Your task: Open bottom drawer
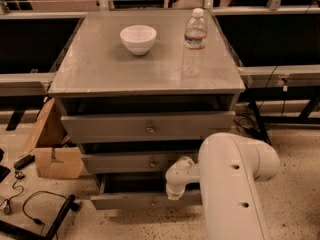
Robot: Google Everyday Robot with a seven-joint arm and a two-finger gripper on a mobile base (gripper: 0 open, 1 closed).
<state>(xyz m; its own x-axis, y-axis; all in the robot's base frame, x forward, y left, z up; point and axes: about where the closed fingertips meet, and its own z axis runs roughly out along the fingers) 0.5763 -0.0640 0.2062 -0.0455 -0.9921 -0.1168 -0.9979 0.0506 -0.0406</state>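
End effector was low at the front of the bottom drawer, right of centre | grip state: cannot tell | drawer stood partly out | bowl near surface middle, bottle nearer front edge

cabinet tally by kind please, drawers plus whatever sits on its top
drawers: 3, namely top drawer, middle drawer, bottom drawer (partly out)
white bowl: 1
water bottle: 1
total: 5
The gripper is low at the bottom drawer's front, right of centre.
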